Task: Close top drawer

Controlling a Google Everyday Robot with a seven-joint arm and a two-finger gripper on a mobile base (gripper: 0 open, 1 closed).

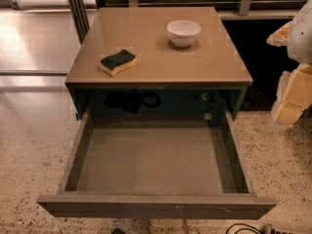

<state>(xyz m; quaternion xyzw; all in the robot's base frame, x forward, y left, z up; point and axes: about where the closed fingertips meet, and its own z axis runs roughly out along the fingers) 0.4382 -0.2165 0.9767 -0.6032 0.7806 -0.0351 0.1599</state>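
The top drawer [156,206] is pulled far out of the cabinet toward the camera. Its grey flat bottom is bare and its dark front panel runs along the lower edge of the view. The cabinet top [161,57] is a tan slab above it. My gripper [292,94] shows at the right edge, pale yellow and white, off to the right of the cabinet and apart from the drawer.
A white bowl [184,32] and a yellow-and-green sponge [118,61] sit on the cabinet top. Speckled floor [29,145] lies on both sides of the drawer. A dark cable [243,228] lies on the floor at the lower right.
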